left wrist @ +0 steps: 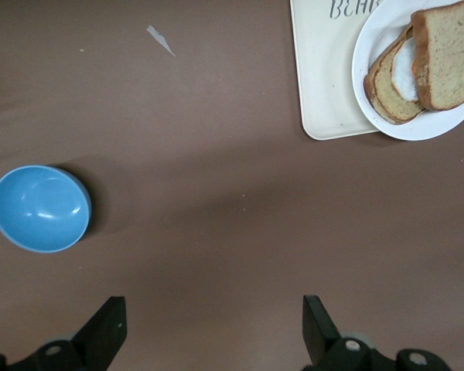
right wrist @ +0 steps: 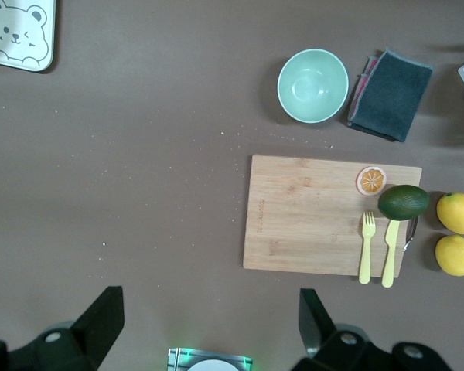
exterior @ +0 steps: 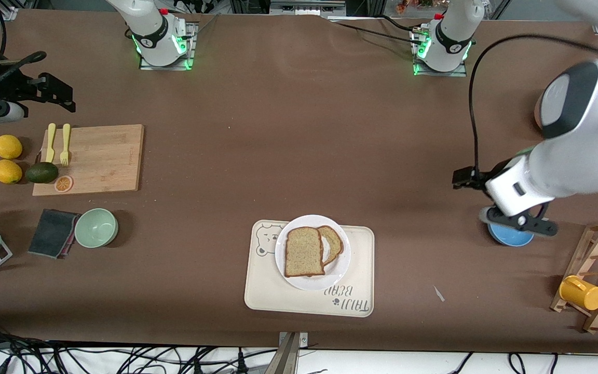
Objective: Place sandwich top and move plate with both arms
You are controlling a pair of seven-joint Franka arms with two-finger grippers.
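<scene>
The sandwich top (exterior: pixel 304 252) lies flat on the plate (exterior: pixel 341 259), long axis running toward the front camera, rounded end pointing away from it, partly covering the egg slice (exterior: pixel 333 243). The plate sits on the tray (exterior: pixel 361 244) near the bench's front edge. A blue bowl (left wrist: pixel 40 207) and green bowl (right wrist: pixel 313 85) hold nothing. The left gripper (left wrist: pixel 213 332) hangs beside the blue bowl, jaws apart. The right gripper (right wrist: pixel 209 328) hangs over bare bench, jaws apart.
</scene>
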